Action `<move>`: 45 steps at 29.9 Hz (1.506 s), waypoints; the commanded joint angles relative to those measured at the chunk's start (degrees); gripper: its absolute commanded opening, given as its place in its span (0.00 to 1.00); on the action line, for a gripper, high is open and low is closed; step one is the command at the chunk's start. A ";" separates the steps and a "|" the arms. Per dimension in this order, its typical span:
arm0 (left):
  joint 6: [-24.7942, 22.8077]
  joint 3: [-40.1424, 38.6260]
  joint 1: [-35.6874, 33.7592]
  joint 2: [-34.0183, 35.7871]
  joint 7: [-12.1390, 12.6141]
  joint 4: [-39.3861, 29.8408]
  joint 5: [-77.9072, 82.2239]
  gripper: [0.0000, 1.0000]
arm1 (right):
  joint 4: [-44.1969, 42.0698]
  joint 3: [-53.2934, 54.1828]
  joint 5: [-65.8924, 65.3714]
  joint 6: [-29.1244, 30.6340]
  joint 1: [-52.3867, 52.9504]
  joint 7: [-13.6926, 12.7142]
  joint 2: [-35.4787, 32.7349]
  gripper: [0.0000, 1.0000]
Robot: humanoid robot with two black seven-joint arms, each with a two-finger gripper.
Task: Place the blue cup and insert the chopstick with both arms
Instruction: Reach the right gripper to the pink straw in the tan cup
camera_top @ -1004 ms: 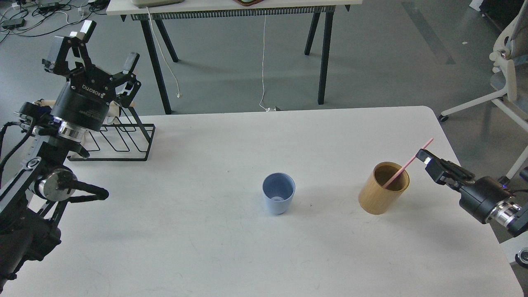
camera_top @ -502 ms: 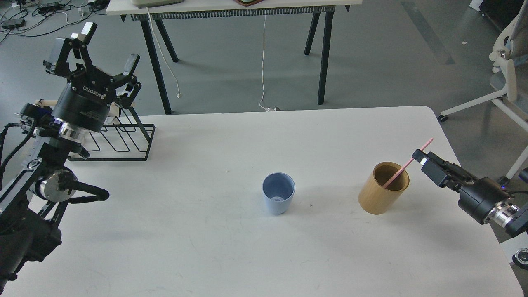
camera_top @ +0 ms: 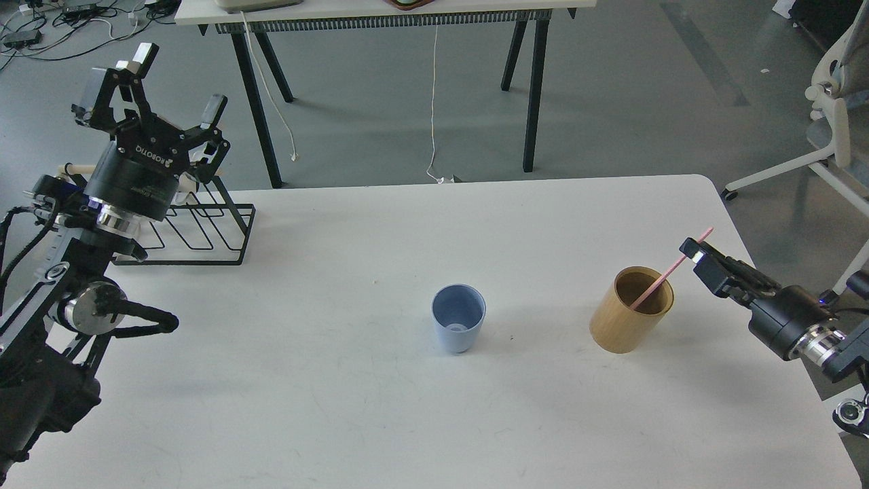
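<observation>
The blue cup (camera_top: 458,318) stands upright and empty in the middle of the white table (camera_top: 380,421). To its right stands a tan wooden holder (camera_top: 631,310) with one pink chopstick (camera_top: 662,278) leaning in it, top end pointing up to the right. My right gripper (camera_top: 692,248) is at the chopstick's upper part; it looks dark and narrow, and I cannot tell whether it grips the stick. My left gripper (camera_top: 178,80) is open and empty, raised above the black wire rack (camera_top: 204,234) at the table's far left.
A pale stick-like object (camera_top: 75,168) shows behind my left wrist by the rack. Beyond the table's far edge stand another table's black legs (camera_top: 533,95) and a hanging cable (camera_top: 433,102). A white chair (camera_top: 828,136) stands at the right.
My right gripper has moved only slightly, still at the chopstick's upper part. The chopstick, holder and cup have not moved. My left gripper has shifted only slightly.
</observation>
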 commanded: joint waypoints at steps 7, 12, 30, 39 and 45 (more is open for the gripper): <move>0.00 -0.06 0.00 -0.65 0.00 0.17 0.01 0.99 | -0.12 0.14 0.06 0.09 0.10 0.00 1.31 0.17; 0.00 0.03 0.00 -0.74 0.00 0.52 0.01 0.99 | 0.06 0.14 0.06 0.09 0.10 0.00 1.31 0.13; 0.00 0.03 0.00 -1.44 0.00 0.53 0.01 0.99 | 3.22 0.14 0.06 0.09 0.54 0.00 -0.62 0.11; 0.00 0.03 0.00 -1.88 0.00 0.53 0.01 0.99 | 3.48 0.31 0.06 0.09 0.54 0.00 -0.88 0.09; 0.00 -0.15 0.09 -2.06 0.00 0.53 -0.08 0.99 | 3.57 0.23 0.41 0.09 0.54 0.00 -2.03 0.09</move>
